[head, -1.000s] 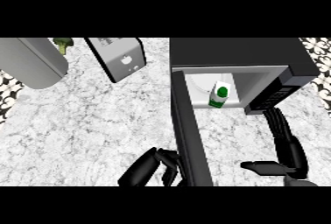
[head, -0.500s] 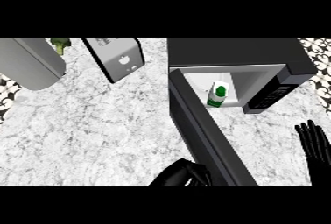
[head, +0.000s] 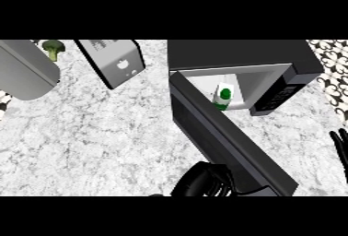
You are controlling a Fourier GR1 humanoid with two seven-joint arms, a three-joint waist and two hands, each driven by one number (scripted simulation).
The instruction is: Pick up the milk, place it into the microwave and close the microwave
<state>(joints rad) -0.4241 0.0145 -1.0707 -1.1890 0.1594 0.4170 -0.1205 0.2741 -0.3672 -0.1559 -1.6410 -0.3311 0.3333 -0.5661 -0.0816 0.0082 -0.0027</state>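
two black hands are showing in this steep downward view of a marble counter (head: 81, 138). nearest, at the lower edge, the left hand (head: 202, 180) is pressing against the outer face of the open microwave door (head: 224, 133), close to its free end. it is only a dark bunched shape here, so whether it is spread or closed cannot be told. at the right edge the right hand (head: 340, 148) is resting with fingers straight and apart, holding nothing.

further back, the milk (head: 223, 96) is standing upright inside the microwave (head: 238, 55), just behind the door's hinged end. picking and placing are looking done. only the closing is remaining, and the door is standing about half open.

compared with half a second ago, the door's free end appears to be swinging slightly rightward, toward the opening, and the right hand is showing less, nearer the edge.

farthest, a slanted grey appliance (head: 112, 62), a broccoli (head: 53, 46) and a rounded grey vessel (head: 24, 69) are sitting at the back left.
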